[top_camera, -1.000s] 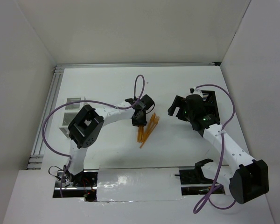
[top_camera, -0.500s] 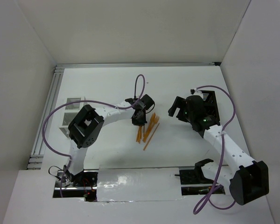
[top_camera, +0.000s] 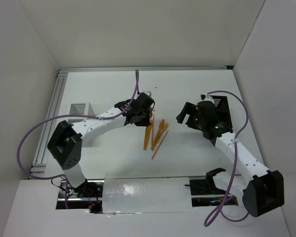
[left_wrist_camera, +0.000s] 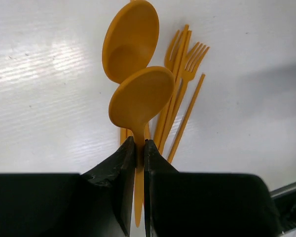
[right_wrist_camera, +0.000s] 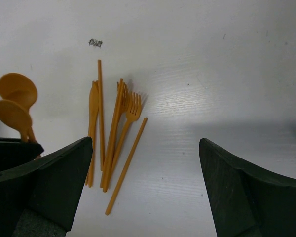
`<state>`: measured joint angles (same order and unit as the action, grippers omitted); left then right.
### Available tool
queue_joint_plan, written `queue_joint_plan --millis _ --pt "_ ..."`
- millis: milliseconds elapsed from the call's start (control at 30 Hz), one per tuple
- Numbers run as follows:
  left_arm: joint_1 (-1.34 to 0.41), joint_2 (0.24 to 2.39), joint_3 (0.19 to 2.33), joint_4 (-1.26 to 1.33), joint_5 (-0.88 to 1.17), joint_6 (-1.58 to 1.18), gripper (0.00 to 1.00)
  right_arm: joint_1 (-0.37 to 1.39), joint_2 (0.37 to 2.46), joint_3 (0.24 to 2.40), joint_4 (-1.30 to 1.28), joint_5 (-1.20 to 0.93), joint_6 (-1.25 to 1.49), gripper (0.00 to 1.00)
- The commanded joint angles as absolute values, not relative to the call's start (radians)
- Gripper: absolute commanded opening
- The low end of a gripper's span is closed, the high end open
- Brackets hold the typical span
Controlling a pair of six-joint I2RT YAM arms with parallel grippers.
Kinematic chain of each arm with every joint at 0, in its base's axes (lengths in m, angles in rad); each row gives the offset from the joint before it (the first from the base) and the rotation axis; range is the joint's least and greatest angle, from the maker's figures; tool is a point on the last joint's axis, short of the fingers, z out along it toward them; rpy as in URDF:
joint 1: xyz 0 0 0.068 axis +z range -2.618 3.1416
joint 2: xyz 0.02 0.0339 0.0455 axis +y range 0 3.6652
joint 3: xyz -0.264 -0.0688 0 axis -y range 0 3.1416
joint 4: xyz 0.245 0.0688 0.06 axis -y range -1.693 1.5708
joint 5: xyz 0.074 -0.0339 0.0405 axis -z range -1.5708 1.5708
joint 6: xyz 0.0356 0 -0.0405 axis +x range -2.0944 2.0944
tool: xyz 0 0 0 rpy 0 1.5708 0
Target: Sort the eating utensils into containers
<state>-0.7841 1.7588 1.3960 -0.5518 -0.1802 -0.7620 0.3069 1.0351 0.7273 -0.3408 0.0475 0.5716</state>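
My left gripper [top_camera: 140, 112] is shut on the handle of an orange spoon [left_wrist_camera: 140, 96] and holds it above the table. A second spoon [left_wrist_camera: 130, 39] sits right behind it, its handle running into the same jaws. Both also show in the right wrist view [right_wrist_camera: 14, 101]. The other orange utensils [top_camera: 156, 134], forks [right_wrist_camera: 129, 114], a knife [right_wrist_camera: 92, 123] and thin sticks, lie in a bundle on the table just right of that gripper. My right gripper [top_camera: 186, 117] is open and empty, right of the bundle. The white caddy [top_camera: 79, 107] stands at the left. The black caddy [top_camera: 222, 109] is half hidden under my right arm.
White walls close in the table at the back and both sides. A metal rail [top_camera: 48, 123] runs along the left edge. Purple cables loop over both arms.
My left gripper has risen and moved up-left off the bundle, taking the spoons with it. Its arm has swung left, hiding more of the white caddy. The right arm has not moved.
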Motion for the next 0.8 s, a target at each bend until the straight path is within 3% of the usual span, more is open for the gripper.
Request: queue_joint_plan --millis 0,100,233,333,767 --pt "-0.735 1.614 1.304 -0.476 -0.156 -0.680 0.00 0.302 1.009 0.727 -0.293 -0.006 0.569 0.95" --pt "-0.619 1.369 1.118 -0.256 -0.140 -0.537 0.00 0.305 1.022 0.727 -0.234 -0.064 0.552 0.95" --pt "-0.508 1.169 0.993 -0.057 -0.068 -0.416 0.00 0.311 1.049 0.727 -0.202 -0.086 0.552 0.95" --pt "-0.327 1.043 0.924 0.107 0.007 -0.298 0.00 0.319 1.092 0.738 -0.190 -0.097 0.551 0.95" --pt "0.193 1.034 0.782 0.544 0.199 -0.216 0.00 0.336 1.107 0.738 -0.150 -0.061 0.540 0.96"
